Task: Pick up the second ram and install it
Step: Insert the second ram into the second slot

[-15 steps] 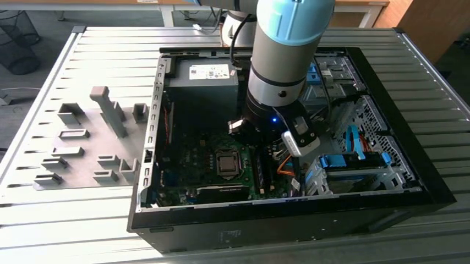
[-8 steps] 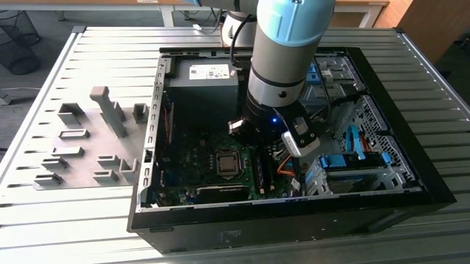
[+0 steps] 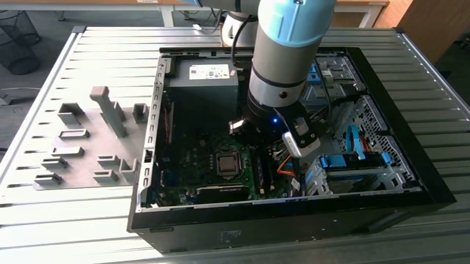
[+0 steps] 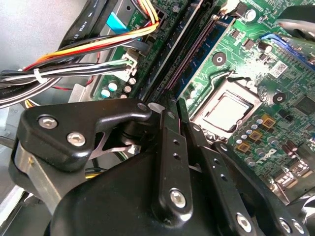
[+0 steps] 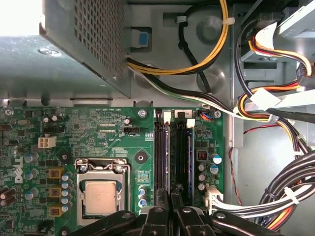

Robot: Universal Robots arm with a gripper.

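The second ram (image 4: pixel 198 53) is a thin blue stick with dark chips. It stands in a memory slot on the green motherboard (image 5: pixel 98 132), where the first wrist view shows its blue edge (image 5: pixel 189 152) beside a darker slot (image 5: pixel 160 152). My gripper (image 4: pixel 178 110) hangs just above the middle of these slots, with its black fingers (image 5: pixel 162 209) pressed close together and nothing visible between them. The exterior view has my arm (image 3: pixel 283 82) reaching down inside the open computer case (image 3: pixel 382 137).
The processor socket (image 5: pixel 101 196) lies beside the slots. A metal power supply box (image 5: pixel 74 44) and bundles of coloured cables (image 5: pixel 275 113) crowd the case around them. A grey fixture plate with blocks (image 3: pixel 88 148) sits on the slatted table at the exterior view's left.
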